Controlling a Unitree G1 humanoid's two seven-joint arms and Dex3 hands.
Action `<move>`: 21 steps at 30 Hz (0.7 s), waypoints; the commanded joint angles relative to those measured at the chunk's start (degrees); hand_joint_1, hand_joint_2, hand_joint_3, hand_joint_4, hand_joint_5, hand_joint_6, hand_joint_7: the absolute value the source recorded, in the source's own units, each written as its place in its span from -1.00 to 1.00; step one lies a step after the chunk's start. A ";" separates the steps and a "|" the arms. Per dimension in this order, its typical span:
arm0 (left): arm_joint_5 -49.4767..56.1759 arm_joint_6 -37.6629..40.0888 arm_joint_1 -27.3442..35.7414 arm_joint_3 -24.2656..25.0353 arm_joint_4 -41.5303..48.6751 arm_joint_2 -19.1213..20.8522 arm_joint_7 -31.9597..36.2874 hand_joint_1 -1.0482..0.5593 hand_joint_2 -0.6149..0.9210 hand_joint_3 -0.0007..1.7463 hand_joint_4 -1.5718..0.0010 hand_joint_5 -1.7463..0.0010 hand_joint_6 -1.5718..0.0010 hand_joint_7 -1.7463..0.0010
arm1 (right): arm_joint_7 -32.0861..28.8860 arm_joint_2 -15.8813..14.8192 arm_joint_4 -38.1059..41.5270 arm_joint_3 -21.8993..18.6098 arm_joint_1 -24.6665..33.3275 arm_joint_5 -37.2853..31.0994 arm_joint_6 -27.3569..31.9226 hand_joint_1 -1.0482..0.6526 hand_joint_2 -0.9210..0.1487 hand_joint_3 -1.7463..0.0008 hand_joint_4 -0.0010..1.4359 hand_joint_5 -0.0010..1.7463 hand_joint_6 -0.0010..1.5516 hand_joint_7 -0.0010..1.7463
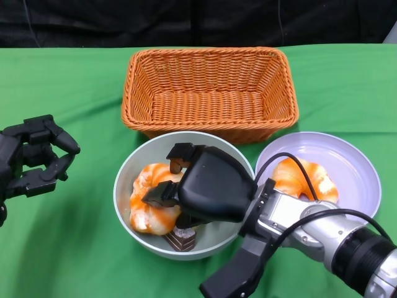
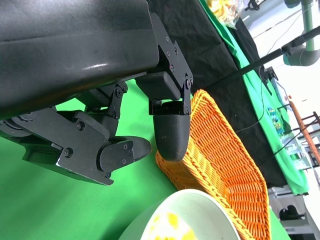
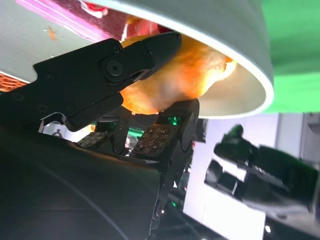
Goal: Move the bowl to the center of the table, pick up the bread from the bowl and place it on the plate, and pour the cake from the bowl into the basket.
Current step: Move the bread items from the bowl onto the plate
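Now the right hand point(image 1: 186, 186) reaches into the bowl point(image 1: 127, 177), its fingers closing around the bread point(image 1: 149, 202); a cake point(image 1: 183, 238) sits by the near rim. Another bread point(image 1: 307, 180) lies on the plate point(image 1: 353, 161). Behind stands the basket point(image 1: 209, 93). Well apart, the left hand point(image 1: 34, 158) hovers, fingers curled shut, holding nothing.

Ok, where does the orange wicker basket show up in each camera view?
Head view: the basket sits top centre, behind the bowl.
Left wrist view: the basket runs diagonally at the right, beyond the left hand.
Right wrist view: just a sliver of it at the left edge.
Shared landmark: the bowl's pale rim, close beside the basket in all three.
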 commanded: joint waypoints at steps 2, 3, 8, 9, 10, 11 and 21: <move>0.55 -0.04 -0.45 -0.23 0.14 0.91 1.07 0.29 0.73 -0.15 0.03 -0.77 0.03 -0.43 | -8.38 -0.46 2.59 -1.46 -1.74 1.68 -3.75 -0.23 -0.91 0.99 0.16 0.44 0.57 -0.97; 0.58 -0.07 -0.45 -0.26 0.19 0.95 1.07 0.28 0.74 -0.15 0.04 -0.77 0.03 -0.44 | -10.14 -0.68 2.71 -1.94 -1.76 2.03 -4.50 -0.22 -0.93 0.99 0.14 0.49 0.56 -0.97; 0.77 -0.14 -0.49 -0.37 0.34 1.14 1.14 0.26 0.76 -0.17 0.05 -0.85 0.05 -0.46 | -13.01 -2.14 1.73 -3.76 -1.57 3.32 -7.10 -0.19 -0.93 0.99 0.05 0.66 0.57 -0.95; 0.84 -0.14 -0.49 -0.39 0.35 1.18 1.18 0.26 0.76 -0.18 0.04 -0.86 0.05 -0.47 | -13.04 -2.52 1.24 -4.16 -1.44 3.58 -7.55 -0.19 -0.94 0.99 0.03 0.68 0.57 -0.95; 0.88 -0.14 -0.49 -0.40 0.35 1.20 1.21 0.26 0.76 -0.18 0.04 -0.87 0.05 -0.47 | -13.02 -2.73 0.96 -4.38 -1.37 3.72 -7.81 -0.19 -0.94 0.99 0.03 0.69 0.57 -0.95; 0.91 -0.14 -0.49 -0.39 0.35 1.20 1.22 0.26 0.76 -0.18 0.04 -0.87 0.05 -0.47 | -12.98 -2.75 0.93 -4.44 -1.34 3.71 -7.90 -0.19 -0.94 0.99 0.02 0.70 0.56 -0.95; 0.93 0.15 -0.43 -0.12 0.17 1.00 1.46 0.29 0.75 -0.19 0.03 -0.78 0.03 -0.40 | -1.08 -8.56 -16.51 -13.29 7.26 14.32 -8.74 -0.11 -0.92 1.00 0.02 0.71 0.58 -0.89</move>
